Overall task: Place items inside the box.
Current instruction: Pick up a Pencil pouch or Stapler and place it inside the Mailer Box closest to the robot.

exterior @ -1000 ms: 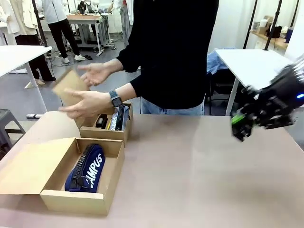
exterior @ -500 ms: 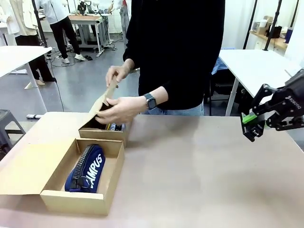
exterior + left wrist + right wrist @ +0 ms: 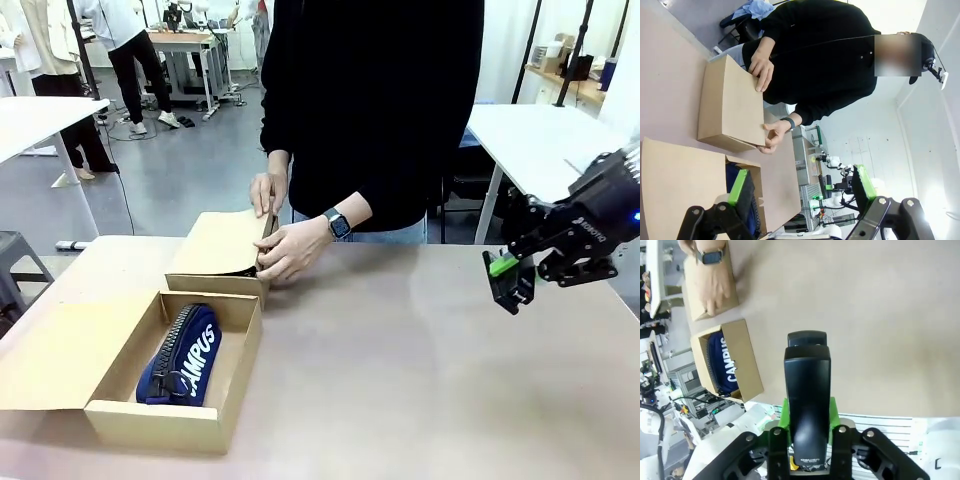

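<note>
Right gripper (image 3: 503, 280), clamped on a black stapler (image 3: 807, 375), hangs over bare tabletop (image 3: 420, 380) with free room all round, the open box (image 3: 160, 425) holding a navy "CAMPUS" pouch (image 3: 185, 352) far to its left, beside a lidded box (image 3: 215, 245) under a person's hands (image 3: 290, 250).

Black right claw (image 3: 508, 285), green pads (image 3: 503, 265), person's black sleeve (image 3: 400, 190), dark wristwatch (image 3: 338, 223)

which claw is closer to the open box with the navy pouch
Left. The left claw hangs close by the open box; the right claw, holding a stapler, is across the table at its right side.
</note>
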Robot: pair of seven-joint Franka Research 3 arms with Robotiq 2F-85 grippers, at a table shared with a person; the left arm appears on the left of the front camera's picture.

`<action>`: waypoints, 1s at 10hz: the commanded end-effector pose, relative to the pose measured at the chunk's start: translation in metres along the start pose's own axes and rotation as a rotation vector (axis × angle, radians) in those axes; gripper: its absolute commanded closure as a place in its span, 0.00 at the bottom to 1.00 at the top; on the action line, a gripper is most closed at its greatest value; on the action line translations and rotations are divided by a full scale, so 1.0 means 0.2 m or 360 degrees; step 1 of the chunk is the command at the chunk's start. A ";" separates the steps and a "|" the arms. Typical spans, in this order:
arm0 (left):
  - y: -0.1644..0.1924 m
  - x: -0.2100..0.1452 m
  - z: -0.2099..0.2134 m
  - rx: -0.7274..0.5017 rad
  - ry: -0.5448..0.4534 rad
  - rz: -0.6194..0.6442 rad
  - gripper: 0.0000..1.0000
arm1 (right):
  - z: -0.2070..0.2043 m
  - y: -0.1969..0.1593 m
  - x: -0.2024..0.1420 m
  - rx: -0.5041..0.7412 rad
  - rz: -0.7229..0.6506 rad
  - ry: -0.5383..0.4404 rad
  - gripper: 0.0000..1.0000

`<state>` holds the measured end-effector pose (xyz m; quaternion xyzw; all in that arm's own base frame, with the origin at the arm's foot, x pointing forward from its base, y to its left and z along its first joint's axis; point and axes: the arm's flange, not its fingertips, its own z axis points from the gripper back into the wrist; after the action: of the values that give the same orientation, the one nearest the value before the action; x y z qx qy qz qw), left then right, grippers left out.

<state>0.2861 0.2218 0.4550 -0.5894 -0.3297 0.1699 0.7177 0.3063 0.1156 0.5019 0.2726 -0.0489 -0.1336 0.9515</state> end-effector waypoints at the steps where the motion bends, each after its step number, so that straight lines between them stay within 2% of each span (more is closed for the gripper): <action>1: 0.00 0.00 -0.01 -0.0037 -0.0019 -0.0031 0.00 | -0.25 -0.29 -0.33 0.0029 0.0057 -0.0024 0.67; 4: 0.00 0.00 -0.01 -0.0037 -0.0019 -0.0031 0.00 | -0.25 -0.33 -0.33 0.0019 0.0012 -0.0014 0.67; 6: 0.00 0.00 -0.01 -0.0037 -0.0019 -0.0031 0.00 | -0.26 -0.27 -0.33 -0.0024 0.0080 0.0033 0.67; 10: 0.00 0.00 -0.01 -0.0037 -0.0019 -0.0031 0.00 | -0.30 -0.19 -0.34 -0.0049 0.0158 0.0001 0.67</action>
<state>0.2861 0.2218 0.4550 -0.5894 -0.3297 0.1698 0.7177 0.2950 0.1512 0.4925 0.2451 -0.0419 -0.0907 0.9643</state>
